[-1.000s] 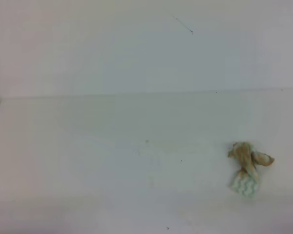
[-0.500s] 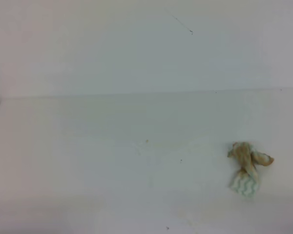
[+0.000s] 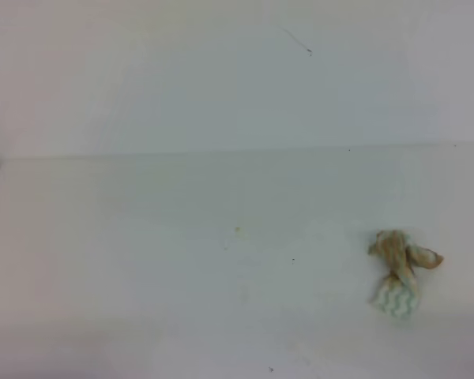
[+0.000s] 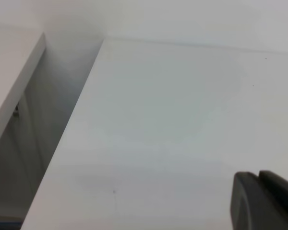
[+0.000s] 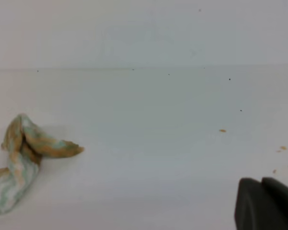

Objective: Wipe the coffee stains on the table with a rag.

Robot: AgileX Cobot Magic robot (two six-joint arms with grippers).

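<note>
Where rag lies bunched, right side, table edge left

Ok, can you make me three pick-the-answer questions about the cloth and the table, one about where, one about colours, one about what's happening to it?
1. Where on the table is the rag in the high view?
A. right side
B. left edge
C. far back corner

2. What colour are the rag's wavy stripes?
A. red
B. pale green
C. black

3. What is the rag's state?
A. held up in a gripper
B. spread out flat
C. bunched up, lying free, one end stained brown

Answers: 1 A, it lies toward the right of the white tabletop. 2 B, the lower end shows green waves on white. 3 C, nothing touches it, and its upper folds are brown.
</note>
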